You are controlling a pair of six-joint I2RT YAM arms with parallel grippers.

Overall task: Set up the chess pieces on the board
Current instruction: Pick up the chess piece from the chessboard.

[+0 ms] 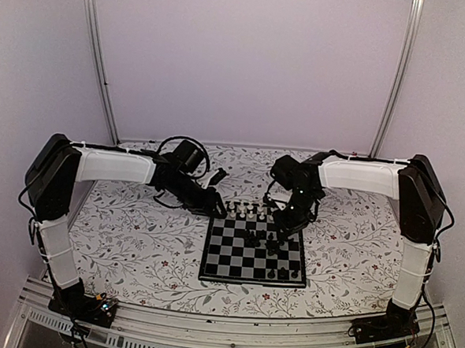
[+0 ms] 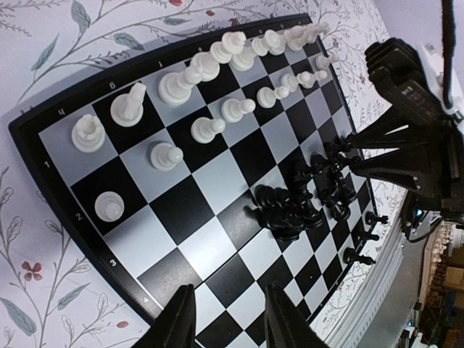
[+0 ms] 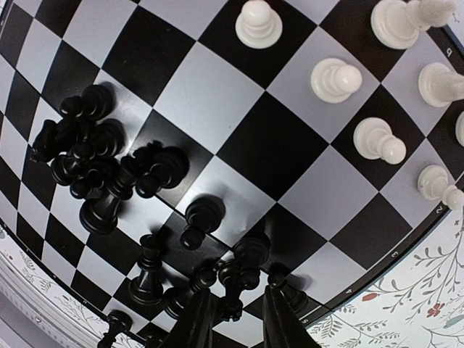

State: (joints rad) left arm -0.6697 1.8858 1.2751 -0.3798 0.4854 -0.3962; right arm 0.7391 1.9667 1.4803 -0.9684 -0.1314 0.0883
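Observation:
The board lies mid-table. White chess pieces stand in two rows along its far side, also seen in the left wrist view and the right wrist view. Black chess pieces crowd together mid-board, some lying down. My right gripper hovers low over them, jaws apart around a black piece, with bright board showing between it and the right finger. My left gripper hangs open and empty over the board's left edge near the far corner.
The floral table cover surrounds the board. A few black pieces stand along the board's near right edge. The right arm reaches over the board. A metal rail runs along the table's near edge.

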